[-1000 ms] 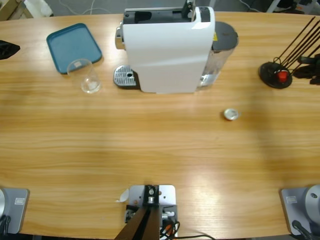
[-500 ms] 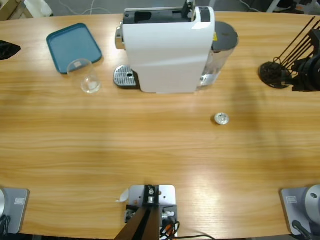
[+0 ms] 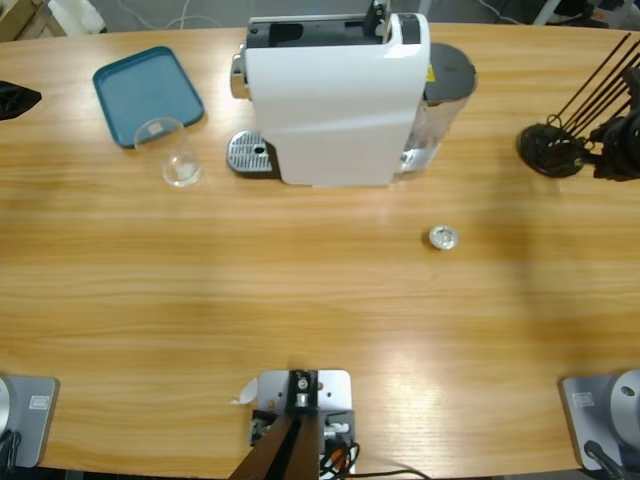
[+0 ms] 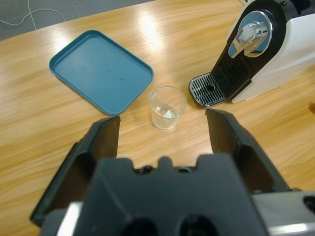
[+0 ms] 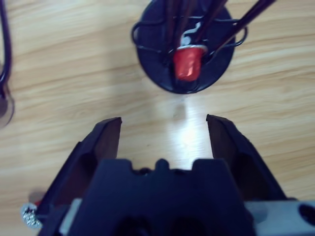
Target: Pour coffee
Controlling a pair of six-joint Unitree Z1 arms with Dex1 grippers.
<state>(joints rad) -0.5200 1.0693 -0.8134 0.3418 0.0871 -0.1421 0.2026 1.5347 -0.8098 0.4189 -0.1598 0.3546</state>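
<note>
the clear glass stood on the table just at the near edge of the teal tray, to the left of the white coffee machine and a little apart from its drip grate. in the left wrist view the glass looked all but empty; only a small pale patch showed at its bottom, and whether that was coffee could not be told.

the left gripper hung short of the glass with its jaws spread wide, nothing between them. the right gripper was likewise spread and empty, hovering near the black capsule stand, where a red capsule sat among the wires. a small silver capsule lay alone on the wood, right of centre.

the glass was probably light, rigid and smooth, so likely slippery and breakable under a hard squeeze. the sound hold seemed to be across its wall about halfway up, jaws square to either side, kept upright so any liquid stayed in.
</note>
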